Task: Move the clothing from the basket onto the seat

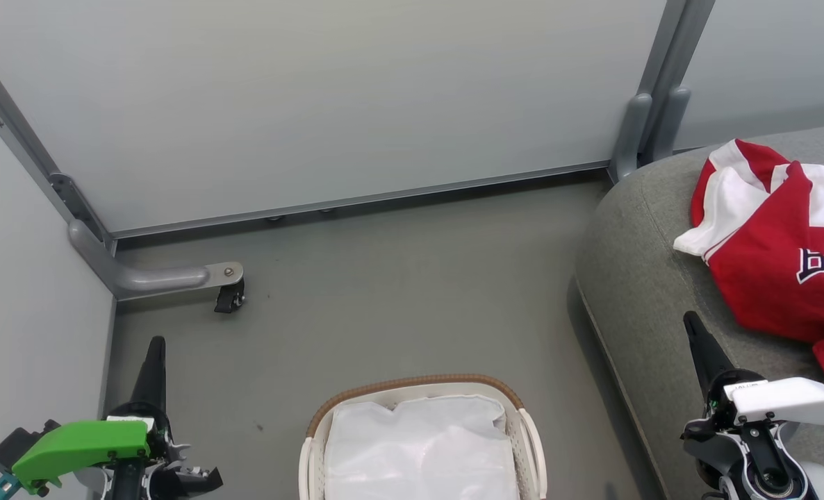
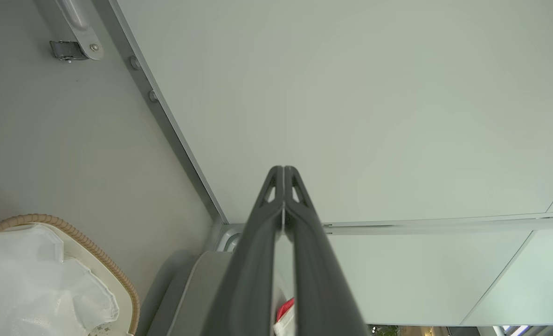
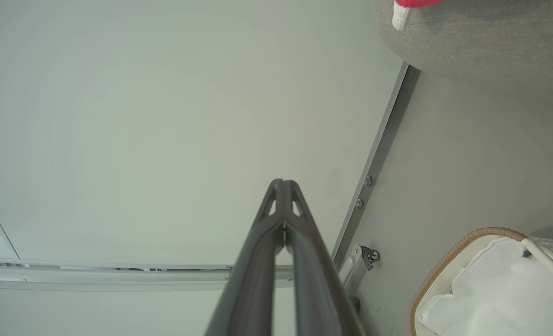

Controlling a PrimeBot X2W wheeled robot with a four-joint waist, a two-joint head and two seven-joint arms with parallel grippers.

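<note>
Grey floor [image 1: 398,298], clothing [image 1: 766,271] on the seat [image 1: 634,292]

Red-and-white clothing lies crumpled on the seat at right. On the floor, the basket [image 1: 412,383] holds a white sheet [image 1: 419,451]. Left hand [image 1: 156,346] and right hand [image 1: 691,321] hover, fingers pressed together, gripping nothing.

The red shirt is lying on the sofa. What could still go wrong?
1. The shut right gripper sits close beside the jersey on the seat. If it swings away, it might snag the cloth and drag it toward the rounded edge.
2. The basket holds a crumpled white liner, which could be mistaken for clothing and grabbed.
</note>
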